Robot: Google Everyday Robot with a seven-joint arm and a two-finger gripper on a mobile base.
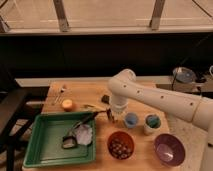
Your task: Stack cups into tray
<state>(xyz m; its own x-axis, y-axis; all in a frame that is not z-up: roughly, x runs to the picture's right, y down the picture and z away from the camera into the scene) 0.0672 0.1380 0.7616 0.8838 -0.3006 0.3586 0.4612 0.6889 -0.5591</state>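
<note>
So the two cups are both out on the desk (85, 92), neither one in the tray. The light blue cup (131, 120) has the whitish cup (152, 122) with the teal inside just to its right. The green tray (40, 150) is over on the left side of the desk, well apart from them, with a crumpled pale thing (83, 134) and a dark utensil (86, 120) lying in it. The tool (115, 116) hangs pointing down just left of the light blue cup, closed up tight; can't tell if it's pinching anything. A brown-red bowl (120, 145) sits in front of the cups, a purple bowl (169, 149) is right of that, and an orange fruit (67, 104) is behind the tray.
</note>
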